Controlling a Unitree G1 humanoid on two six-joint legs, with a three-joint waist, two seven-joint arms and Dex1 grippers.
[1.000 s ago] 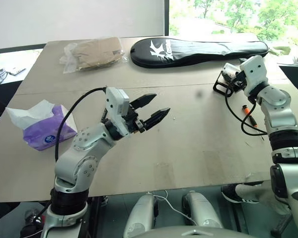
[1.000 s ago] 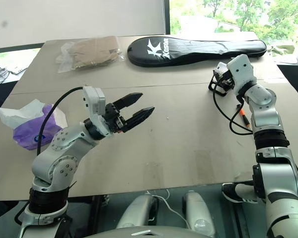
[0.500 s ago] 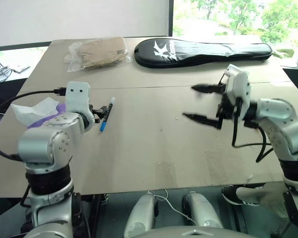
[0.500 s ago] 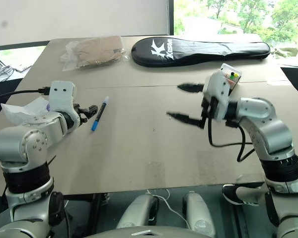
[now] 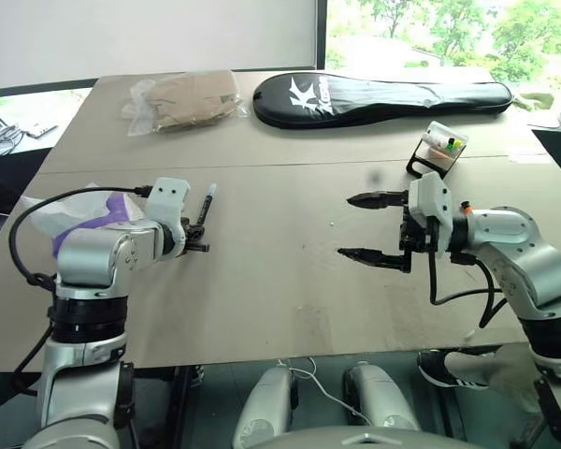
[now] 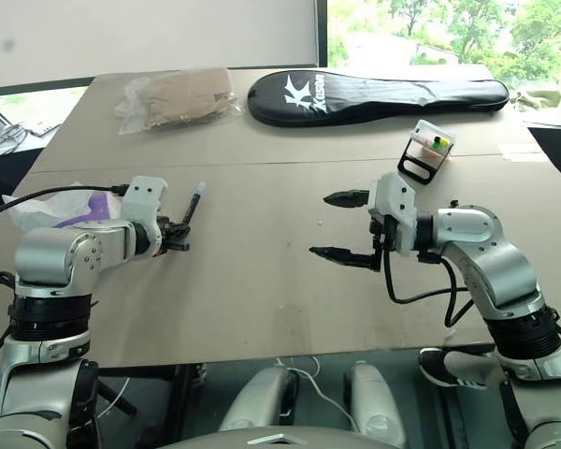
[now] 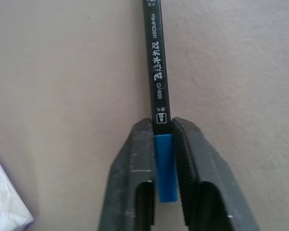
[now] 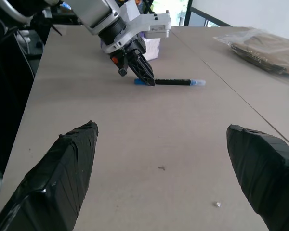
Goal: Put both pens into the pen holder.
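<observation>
- Left gripper [image 7: 162, 126]: clamped on the blue end of the marker pen [image 7: 156, 62]. Half a second ago just short of that end, fingers not yet closed on it; now shut tight, one finger on each side of the barrel.
- Marker pen: black barrel, printed lettering, pale cap at the far end. Lying flat on the table [image 5: 290, 281], stretching straight ahead of the left fingertips. Gripped but not yet lifted.
- Right gripper [image 5: 374, 227]: fingers spread wide, nothing between them. Drawn back over the last second from beside the pen holder [image 5: 439, 148] to mid-table, facing across toward the left gripper.
- Pen holder: clear cup on a black frame, yellow and green bits inside. Just beyond the right gripper, well apart from the left.
- Tissue pack [image 5: 98, 210]: close beside the left arm, clear of the grasp.
- Meaning for the task: first pen secured, judged at the grasp stage. Lift and a long carry across to the holder, or a hand-over to the waiting open right gripper, still to come. End grip leaves a long overhang; likely to swing or tilt in transit.
</observation>
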